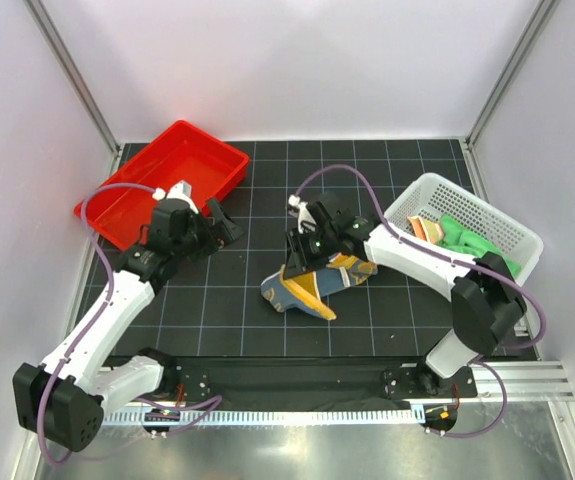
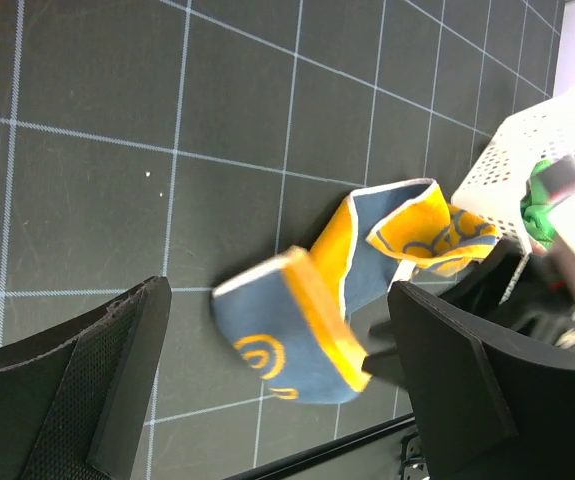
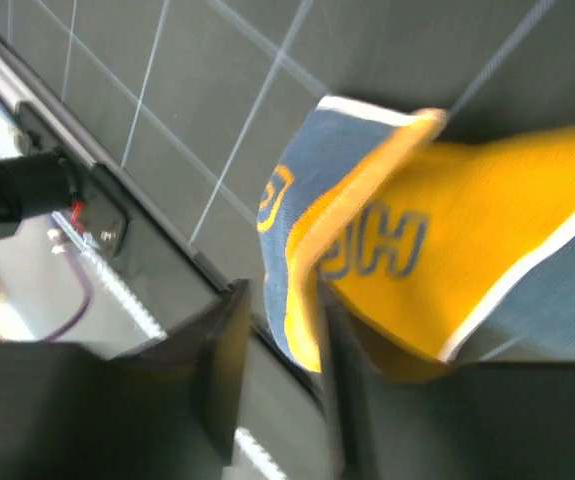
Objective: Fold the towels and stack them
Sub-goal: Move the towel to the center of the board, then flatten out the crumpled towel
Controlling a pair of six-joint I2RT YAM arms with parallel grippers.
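The yellow-orange towel (image 1: 322,285) with a grey-blue back and "HELLO" lettering lies crumpled at mid-table, one corner raised. My right gripper (image 1: 297,272) hangs over that raised corner. In the right wrist view its jaws (image 3: 282,330) stand a little apart, the towel (image 3: 447,260) edge loose between them with a gap on one side. My left gripper (image 1: 229,222) is open and empty, apart to the left of the towel (image 2: 307,310). The green towel (image 1: 467,240) and the striped towel (image 1: 425,228) lie bunched in the white basket (image 1: 487,215).
A red tray (image 1: 162,185) stands at the back left, just behind my left arm. The white basket (image 2: 497,160) sits at the right edge beside my right arm. Metal frame posts and white walls close in the dark gridded mat.
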